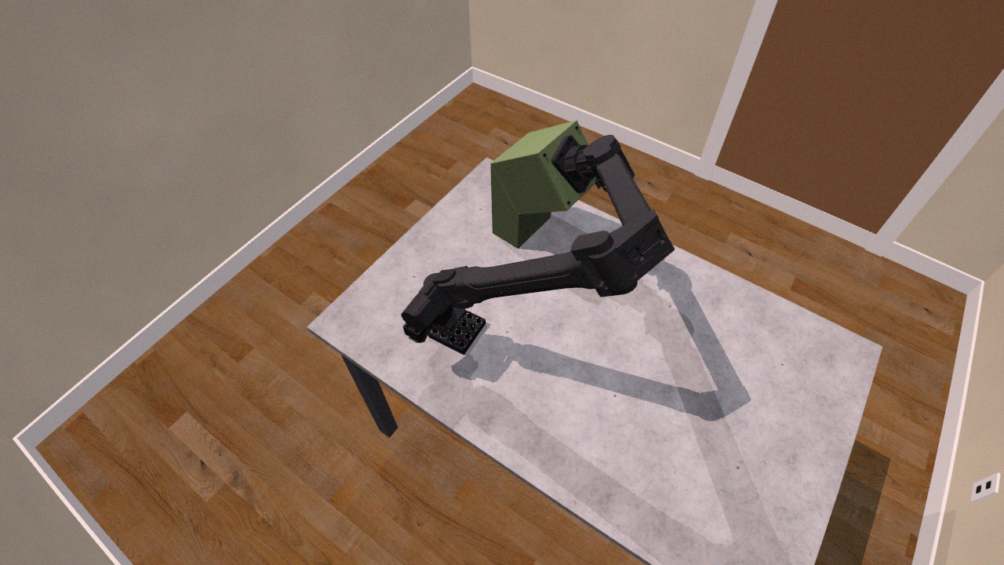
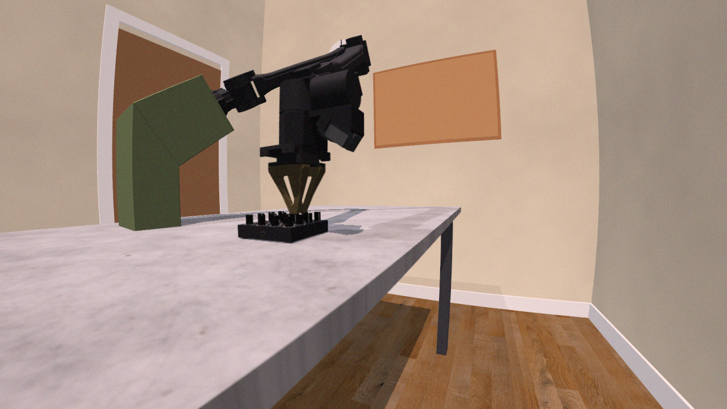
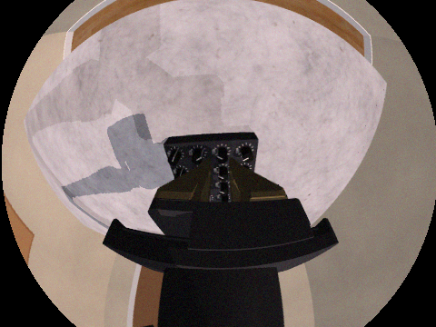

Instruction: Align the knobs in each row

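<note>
The black knob box [image 1: 464, 329] [image 2: 282, 231] [image 3: 213, 148] stands on its feet near the table's corner, with its rows of small black knobs on top. My gripper [image 2: 297, 208] [image 3: 220, 162] points straight down over the box. Its tan fingers stand slightly apart on either side of one knob in the box's middle region, and their tips are level with the knob tops. In the wrist view a column of knobs shows in the gap between the fingers. The gripper is open and grips nothing. The knob names and white lines are too small to read.
The green arm base [image 1: 533, 184] [image 2: 152, 152] stands at the table's far side. The grey table [image 1: 631, 393] [image 2: 152, 305] has an edge and a corner close to the box, and one leg [image 1: 372, 400] shows below it.
</note>
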